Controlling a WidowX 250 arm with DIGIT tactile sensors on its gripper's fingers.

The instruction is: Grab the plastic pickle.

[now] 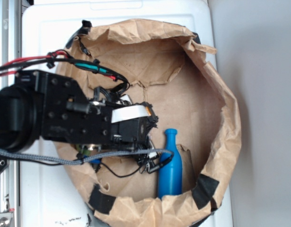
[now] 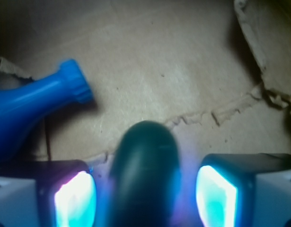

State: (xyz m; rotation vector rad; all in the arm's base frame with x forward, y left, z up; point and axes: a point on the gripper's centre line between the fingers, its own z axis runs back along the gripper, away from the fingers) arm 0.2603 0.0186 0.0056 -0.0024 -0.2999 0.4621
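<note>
Pickle (image 2: 144,175) between spread pincer (image 2: 145,198) pads

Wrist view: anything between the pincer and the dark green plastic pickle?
Nothing visible. The smooth dark green plastic pickle already lies between the pincer pads, with gaps on both sides. The blue plastic bottle lies off to the left, outside the jaws.

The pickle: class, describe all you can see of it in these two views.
The pickle shows only in the wrist view: dark green, smooth, plastic-looking, with one rounded end pointing away from the camera. It lies on brown paper between the gripper's two glowing pads, with gaps either side. The arm hides it in the exterior view.
</note>
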